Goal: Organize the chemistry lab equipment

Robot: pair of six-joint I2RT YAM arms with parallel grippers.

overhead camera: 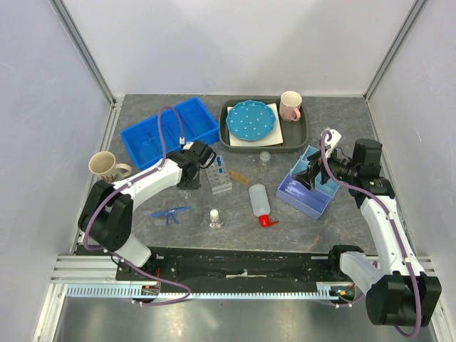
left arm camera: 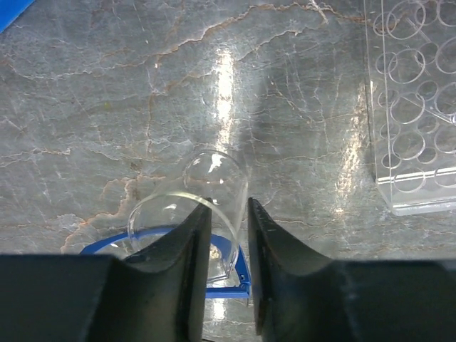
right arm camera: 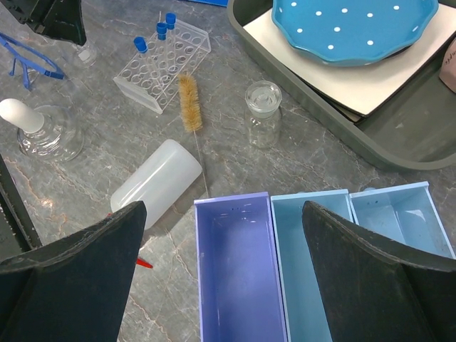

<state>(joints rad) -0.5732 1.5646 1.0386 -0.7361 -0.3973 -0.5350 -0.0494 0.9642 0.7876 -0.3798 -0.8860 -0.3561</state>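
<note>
Plenty spread out, from the left. Far left: beige mug (overhead camera: 103, 166), with an open blue bin (overhead camera: 169, 130) further back. Next, left gripper (left arm camera: 228, 208), closing on a clear beaker (left arm camera: 214, 171), glass wall between the fingers but not yet pinched, blue safety glasses (overhead camera: 169, 214) just nearer the bases. Beside that, test-tube rack (overhead camera: 221, 179) with blue-capped tubes at its far end, and a stoppered flask (overhead camera: 214, 218) in front of it. Towards the middle, bristle brush (right arm camera: 189, 103) flat on the table, squeeze bottle (overhead camera: 259, 203) on its side with red nozzle towards the bases, small lidded glass jar (overhead camera: 265, 158) upright behind. Further back, dark tray (overhead camera: 299, 139) with blue dotted plate (overhead camera: 251, 120) and pink mug (overhead camera: 290, 105). Far right: right gripper (right arm camera: 221, 208), released and spread wide, nothing between the fingers, above a purple box (right arm camera: 239, 278) side by side with pale blue boxes (right arm camera: 313, 256).
</note>
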